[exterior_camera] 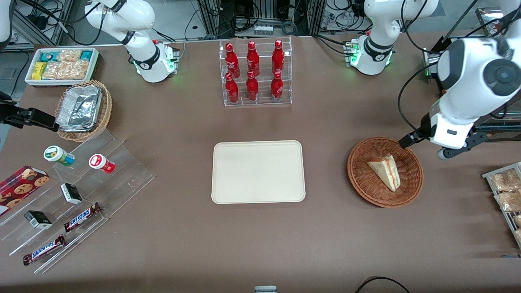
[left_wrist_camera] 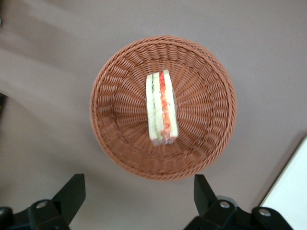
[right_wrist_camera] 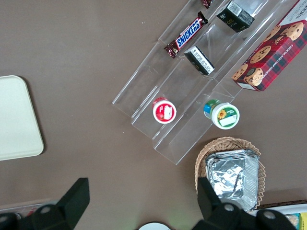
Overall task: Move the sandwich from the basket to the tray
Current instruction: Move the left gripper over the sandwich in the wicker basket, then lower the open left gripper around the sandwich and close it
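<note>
Nearest the front camera, two Snickers bars [exterior_camera: 61, 236] are lying on the low steps of a clear stepped stand [exterior_camera: 77, 199] toward the parked arm's end of the table, with two small dark boxes [exterior_camera: 55, 205] and one cookie box [exterior_camera: 20, 188] just above them. Two small tubs, one green-lidded [exterior_camera: 59, 155] and one red-lidded [exterior_camera: 101, 163], are sitting on the higher steps. Mid-table, one cream tray [exterior_camera: 258, 171] is lying flat with nothing on it. Toward the working arm's end, one reddish-brown basket [exterior_camera: 371, 195] is resting on the table well apart from the tray, and one sandwich [exterior_camera: 385, 171] is lying in it, wrapped in clear film, striped filling edge up in the wrist view [left_wrist_camera: 162, 106]. The gripper [left_wrist_camera: 139, 199] is hovering above the basket's rim [left_wrist_camera: 163, 172], fingers [left_wrist_camera: 72, 194] spread wide, holding and touching nothing. Farther back, one tan wicker basket [exterior_camera: 105, 114] is holding foil containers, six red bottles [exterior_camera: 253, 73] are standing in a clear rack, three on each of two tiers, and one white bin of snack packets [exterior_camera: 62, 65] is sitting at the parked arm's end.
</note>
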Controlling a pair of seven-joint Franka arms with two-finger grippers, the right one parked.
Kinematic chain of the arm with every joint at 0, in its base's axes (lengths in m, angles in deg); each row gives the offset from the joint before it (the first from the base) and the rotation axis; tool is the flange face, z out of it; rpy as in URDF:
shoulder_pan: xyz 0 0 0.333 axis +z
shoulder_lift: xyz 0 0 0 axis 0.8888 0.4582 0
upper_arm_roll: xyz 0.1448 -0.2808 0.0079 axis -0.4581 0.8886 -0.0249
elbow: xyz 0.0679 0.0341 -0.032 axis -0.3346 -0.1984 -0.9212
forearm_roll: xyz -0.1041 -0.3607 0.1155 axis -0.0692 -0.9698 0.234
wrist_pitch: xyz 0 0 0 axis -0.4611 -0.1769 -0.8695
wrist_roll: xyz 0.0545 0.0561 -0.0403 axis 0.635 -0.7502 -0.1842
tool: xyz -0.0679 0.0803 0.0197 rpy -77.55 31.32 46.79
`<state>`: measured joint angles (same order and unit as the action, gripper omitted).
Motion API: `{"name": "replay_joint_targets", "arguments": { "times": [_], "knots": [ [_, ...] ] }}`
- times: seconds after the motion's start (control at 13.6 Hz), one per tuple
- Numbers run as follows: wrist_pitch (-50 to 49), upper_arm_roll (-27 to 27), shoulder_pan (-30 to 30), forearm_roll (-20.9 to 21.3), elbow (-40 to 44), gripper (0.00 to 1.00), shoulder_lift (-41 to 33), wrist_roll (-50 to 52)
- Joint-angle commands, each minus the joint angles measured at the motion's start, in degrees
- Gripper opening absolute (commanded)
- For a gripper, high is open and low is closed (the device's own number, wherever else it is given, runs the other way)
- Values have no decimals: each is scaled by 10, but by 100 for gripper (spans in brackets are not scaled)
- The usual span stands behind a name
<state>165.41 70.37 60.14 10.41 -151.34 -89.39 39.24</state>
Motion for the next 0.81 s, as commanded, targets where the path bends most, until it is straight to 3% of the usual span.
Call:
{"name": "replay_joint_targets", "arguments": {
  "times": [0.0,0.15,0.74],
  "knots": [
    [71,0,-2,6,-45,100,1,49],
    [131,0,-1,6,-72,100,18,76],
    [197,3,-4,9,-72,100,96,52]
  ]
}}
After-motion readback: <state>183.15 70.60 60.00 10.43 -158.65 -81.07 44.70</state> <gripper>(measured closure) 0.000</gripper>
